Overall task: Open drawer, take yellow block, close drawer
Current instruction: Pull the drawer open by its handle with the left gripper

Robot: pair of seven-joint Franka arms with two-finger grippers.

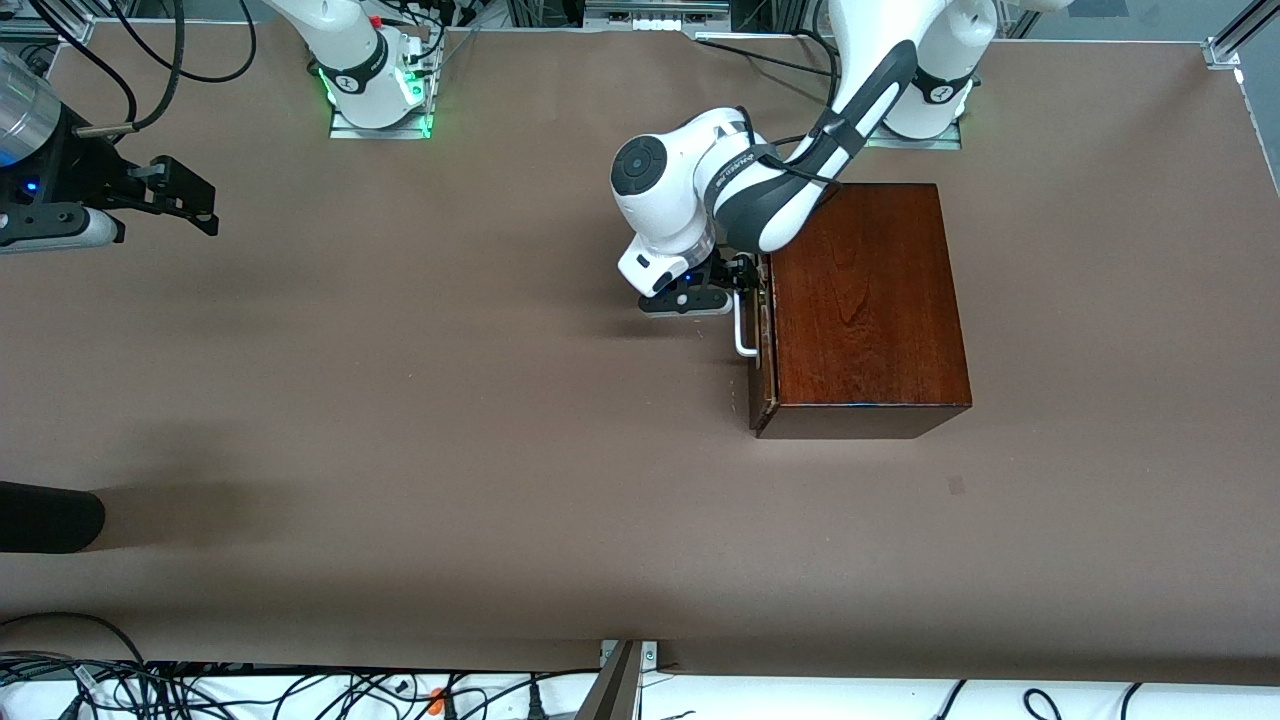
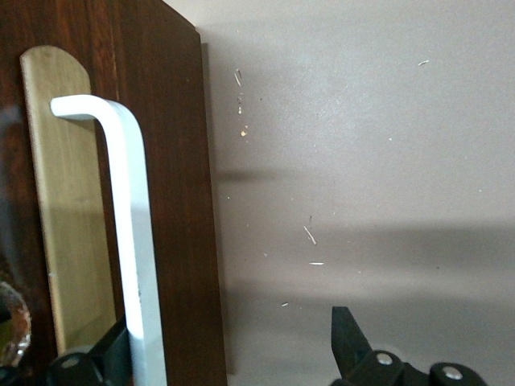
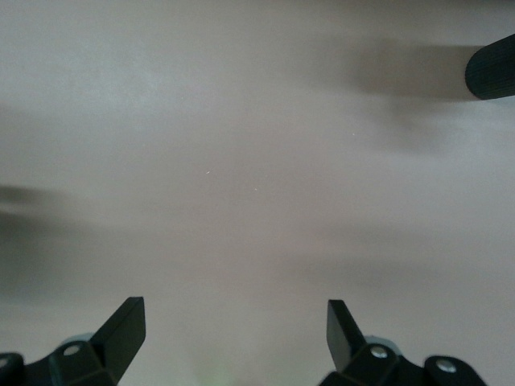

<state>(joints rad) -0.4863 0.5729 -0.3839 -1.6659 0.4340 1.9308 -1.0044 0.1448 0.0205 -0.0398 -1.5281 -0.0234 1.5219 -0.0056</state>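
Note:
A glossy mahogany box (image 1: 860,300) stands toward the left arm's end of the table. The drawer (image 1: 763,350) faces the right arm's end, with its dark front close against the box. Its white loop handle (image 1: 742,335) sits on a brass plate (image 2: 68,201). My left gripper (image 1: 745,275) is open at the handle's end farther from the front camera. In the left wrist view the handle (image 2: 133,241) and the drawer front's edge lie between the left gripper's (image 2: 233,334) fingers, close to one finger (image 2: 113,350). The yellow block is hidden. My right gripper (image 1: 185,195) waits open over bare table.
A black rounded object (image 1: 50,515) juts in at the right arm's end of the table, nearer the front camera, and shows in the right wrist view (image 3: 491,76). Brown table (image 1: 450,400) spreads wide between the box and that end. Cables lie along the front edge.

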